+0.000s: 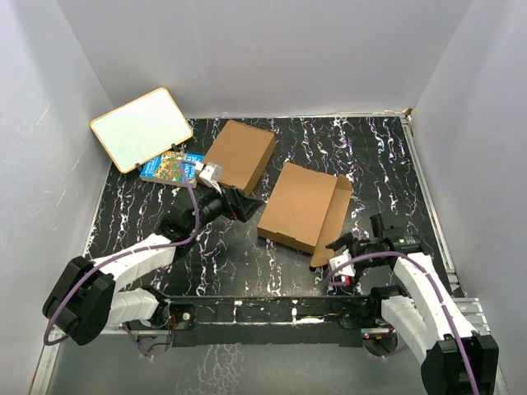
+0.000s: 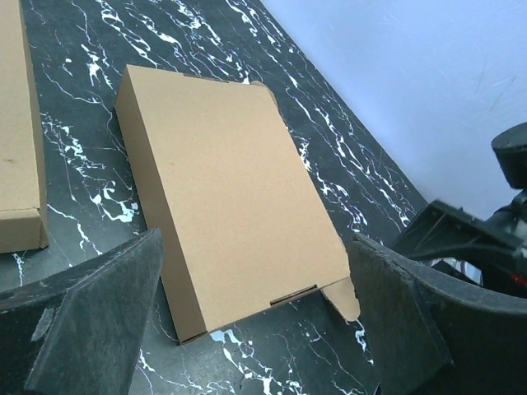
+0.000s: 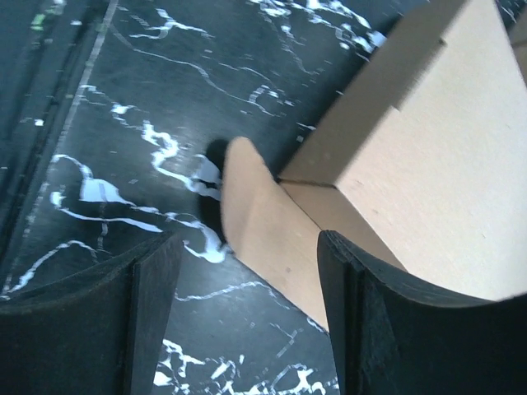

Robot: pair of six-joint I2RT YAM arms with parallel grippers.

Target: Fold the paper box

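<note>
there, the left arm was folded with its elbow out to the side. Its forearm slanted low over the surface point(image 1: 247, 263), and its claw point(image 1: 241, 206) sat just on the near side of the plain flat box point(image 1: 241, 155), apart from it. the right arm was folded the same way, elbow out by its own base. its claw point(image 1: 340, 247) sat well off from the plain flat box, toward the right arm's side and nearer the bases.

the paper box point(image 1: 298, 206) lay flat on the surface just beside the plain flat box, on the right arm's side and a little nearer, not touching it. it lay between the two claws. the left claw pointed at its near-left edge from close by. the right claw stood at the near end of its long flap point(image 1: 332, 222), which was opened out along the edge farthest from the plain flat box.

the left claw was spread wide and empty. in the left wrist view the left claw's fingers point(image 2: 90, 321) framed the paper box without touching it, and a small tab point(image 2: 344, 298) showed at one corner. the right claw was parted too, and the right claw's fingers point(image 3: 379, 321) stood on either side of the flap's rounded end. a gap showed beside one finger. whether the other touched the cardboard i could not tell. nothing was clamped.
</note>
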